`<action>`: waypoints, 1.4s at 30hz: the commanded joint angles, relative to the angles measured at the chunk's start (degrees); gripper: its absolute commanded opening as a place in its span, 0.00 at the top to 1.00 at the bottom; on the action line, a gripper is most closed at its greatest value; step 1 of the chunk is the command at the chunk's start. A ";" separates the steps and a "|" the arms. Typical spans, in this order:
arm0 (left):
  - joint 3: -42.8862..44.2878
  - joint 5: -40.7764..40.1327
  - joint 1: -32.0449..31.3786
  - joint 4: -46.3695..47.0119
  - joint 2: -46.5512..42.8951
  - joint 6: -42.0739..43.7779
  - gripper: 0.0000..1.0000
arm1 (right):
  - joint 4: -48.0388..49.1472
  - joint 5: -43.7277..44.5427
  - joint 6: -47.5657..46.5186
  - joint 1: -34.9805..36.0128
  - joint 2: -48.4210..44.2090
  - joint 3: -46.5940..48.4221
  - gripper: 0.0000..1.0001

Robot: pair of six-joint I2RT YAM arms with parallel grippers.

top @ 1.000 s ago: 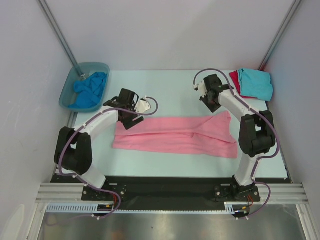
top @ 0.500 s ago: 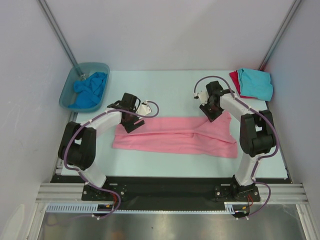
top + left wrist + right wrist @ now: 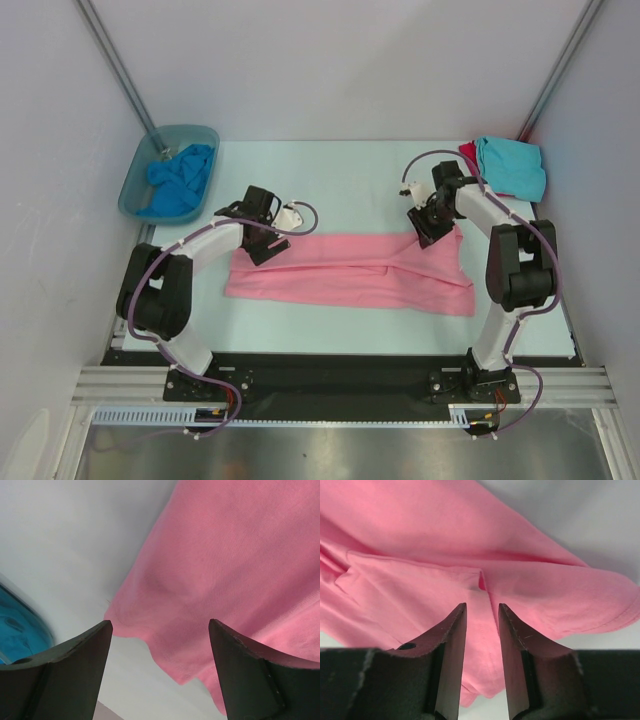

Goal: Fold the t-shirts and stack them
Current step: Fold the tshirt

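Pink t-shirt [image 3: 350,270] is lying as a long folded band across the middle of the desk [image 3: 340,180]. Left claw [image 3: 160,625] is hovering wide apart over its far left corner. Right claw [image 3: 481,607] is hanging narrowly parted and empty over a crease. Pinching only one layer there risks dragging the fold askew. Bare desk is lying beyond the shirt. The turquoise t-shirt [image 3: 512,165] is sitting near the right arm, and the tub [image 3: 138,178] near the left.

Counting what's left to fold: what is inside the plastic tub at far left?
A crumpled blue t-shirt lies in the tub; anything beneath it is covered and cannot be seen.
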 commanded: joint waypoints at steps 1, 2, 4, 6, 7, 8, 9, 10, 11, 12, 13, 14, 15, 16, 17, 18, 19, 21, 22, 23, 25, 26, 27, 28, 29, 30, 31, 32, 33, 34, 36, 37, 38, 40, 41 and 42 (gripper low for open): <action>0.11 -0.19 -0.16 0.94 -0.61 -1.07 0.16 | -1.87 -5.89 -2.59 0.08 0.95 2.73 0.62; 0.11 -0.37 -0.16 0.94 -0.60 -1.07 0.16 | -2.22 -7.03 -3.03 0.08 1.04 3.08 0.62; 0.11 -0.63 -0.25 0.85 -0.43 -0.98 0.16 | -2.40 -7.83 -3.73 0.08 1.12 3.35 0.62; 0.11 -0.64 -0.16 0.85 -0.43 -1.07 0.16 | -2.40 -8.89 -4.00 -0.01 1.65 3.61 0.62; 0.20 -0.72 -0.16 0.85 -0.52 -0.98 0.16 | -2.40 -9.06 -3.91 -0.01 1.91 3.79 0.62; 0.20 -0.72 -0.16 0.85 -0.34 -0.98 0.16 | -2.58 -9.50 -4.08 -0.10 2.18 4.14 0.62; 0.29 -0.72 -0.16 0.85 -0.43 -0.98 0.16 | -2.49 -9.42 -4.17 -0.01 2.70 4.23 0.62; 0.38 -0.64 -0.16 0.85 -0.34 -1.07 0.16 | -2.32 -9.33 -4.09 0.08 2.97 4.31 0.62; 0.46 -0.64 -0.16 0.85 -0.34 -1.07 0.16 | -2.14 -9.24 -4.09 -0.01 3.23 4.40 0.62; 0.47 -0.64 -0.16 0.85 -0.34 -1.16 0.16 | -2.05 -9.15 -4.17 -0.01 3.58 4.66 0.63; 0.38 -0.55 -0.16 0.85 -0.34 -1.16 0.16 | -1.97 -9.07 -4.17 -0.01 3.76 4.67 0.64; 0.46 -0.72 -0.25 0.85 -0.34 -1.16 0.16 | -1.79 -9.07 -4.17 0.08 3.93 4.75 0.65; 0.38 -0.72 -0.25 0.85 -0.25 -1.16 0.16 | -1.88 -9.15 -4.26 0.08 4.11 4.84 0.66; 0.29 -0.81 -0.25 0.85 -0.25 -1.07 0.16 | -1.88 -9.07 -4.35 0.08 4.20 4.76 0.66; 0.38 -1.07 -0.25 0.85 -0.08 -0.98 0.16 | -1.70 -8.98 -4.35 0.08 4.29 4.76 0.67; 0.38 -1.16 -0.34 0.85 -0.08 -0.98 0.16 | -1.79 -8.80 -4.35 0.08 4.29 4.76 0.67; 0.46 -1.08 -0.34 0.85 0.01 -0.98 0.16 | -1.79 -8.54 -4.18 0.16 4.03 4.76 0.67; 0.47 -0.90 -0.34 0.85 0.01 -0.98 0.16 | -1.44 -7.93 -4.09 0.25 3.33 4.58 0.64; 0.47 -0.90 -0.43 0.94 0.01 -0.98 0.16 | -1.09 -7.40 -4.09 0.25 2.97 4.41 0.64; 0.38 -0.81 -0.43 0.85 0.01 -0.98 0.16 | -1.00 -7.31 -4.17 0.25 2.19 4.49 0.63; 0.47 -0.90 -0.43 0.85 0.10 -0.81 0.16 | -0.74 -7.05 -4.17 0.08 1.57 4.67 0.62; 0.47 -0.90 -0.51 0.85 0.01 -0.89 0.16 | -0.73 -7.13 -4.09 -0.01 1.39 4.84 0.63; 0.47 -0.99 -0.60 0.85 0.01 -0.81 0.16 | -0.65 -7.05 -4.26 -0.18 1.56 5.02 0.62; 0.47 -0.90 -0.52 0.85 0.10 -0.81 0.16 | -0.65 -7.22 -4.35 -0.36 1.82 5.19 0.62; 0.47 -0.90 -0.51 0.85 0.10 -0.98 0.16 | -0.65 -7.22 -4.52 -0.62 2.52 5.46 0.62; 0.47 -0.81 -0.51 0.85 0.01 -0.89 0.16 | -0.65 -7.13 -4.53 -0.80 3.05 5.63 0.62; 0.38 -0.81 -0.60 0.76 0.01 -0.89 0.16 | -0.56 -6.87 -4.53 -1.06 3.41 5.81 0.62; 0.29 -0.81 -0.60 0.85 0.01 -0.89 0.16 | -0.56 -6.61 -4.44 -1.07 3.76 5.90 0.62; 0.20 -0.81 -0.69 0.76 0.10 -0.89 0.16 | -0.56 -6.69 -4.35 -1.07 3.67 5.98 0.62; 0.11 -0.81 -0.60 0.85 0.01 -0.89 0.16 | -0.47 -6.78 -4.26 -1.07 3.32 5.90 0.62; 0.02 -0.81 -0.60 0.85 0.01 -0.89 0.16 | -0.03 -6.78 -4.00 -1.24 2.62 5.64 0.62; 0.03 -0.81 -0.60 0.85 0.10 -0.89 0.16 | 0.40 -6.52 -4.08 -1.24 1.92 5.55 0.62; 0.03 -0.72 -0.60 0.85 0.19 -0.89 0.16 | 0.50 -6.52 -4.26 -1.33 1.91 5.55 0.62; 0.29 -0.81 -0.60 0.85 0.36 -0.89 0.16 | 0.41 -6.69 -4.35 -1.42 2.79 5.46 0.62; 0.38 -0.90 -0.60 0.85 0.54 -0.89 0.16 | 0.23 -6.78 -4.44 -1.50 3.32 5.46 0.62; 0.38 -0.90 -0.60 0.85 0.62 -0.98 0.16 | 0.23 -6.95 -4.70 -1.42 3.76 5.37 0.62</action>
